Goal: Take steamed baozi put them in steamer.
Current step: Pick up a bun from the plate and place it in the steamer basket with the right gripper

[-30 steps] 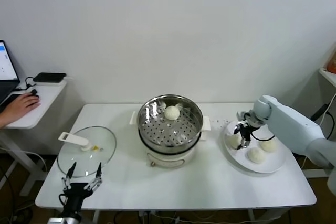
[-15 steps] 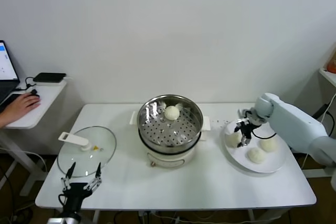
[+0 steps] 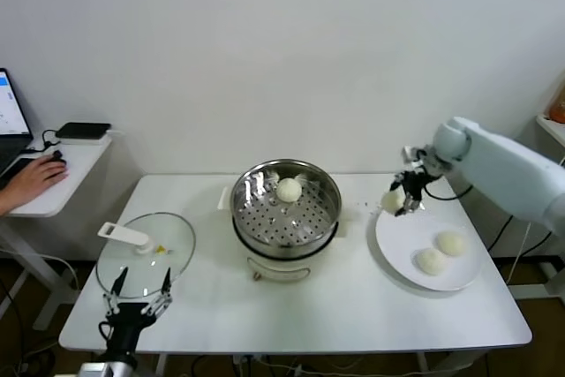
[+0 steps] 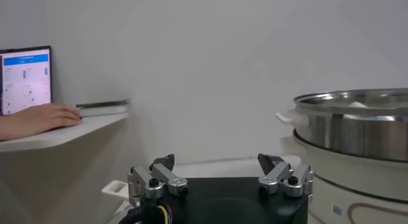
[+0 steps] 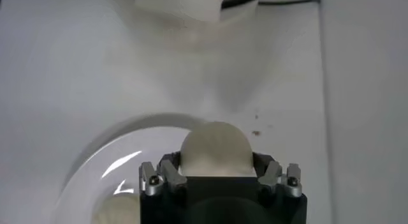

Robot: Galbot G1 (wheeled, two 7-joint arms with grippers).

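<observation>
Bun [image 5: 215, 147], smooth and round, held in right hand [image 3: 399, 201]; perforated steel steamer [image 3: 285, 209].

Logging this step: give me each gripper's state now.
Left gripper: open, holding nothing.
Right gripper: shut on a small round creamy-white steamed baozi, above the flat white plate.

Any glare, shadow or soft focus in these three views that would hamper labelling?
Head view: bright glints on the steamer wall and the glass lid; otherwise evenly lit. Left wrist view: the steamer's steel side reflects the room. Right wrist view: the baozi in the right gripper is slightly soft, the plate rim shows a white highlight.
</observation>
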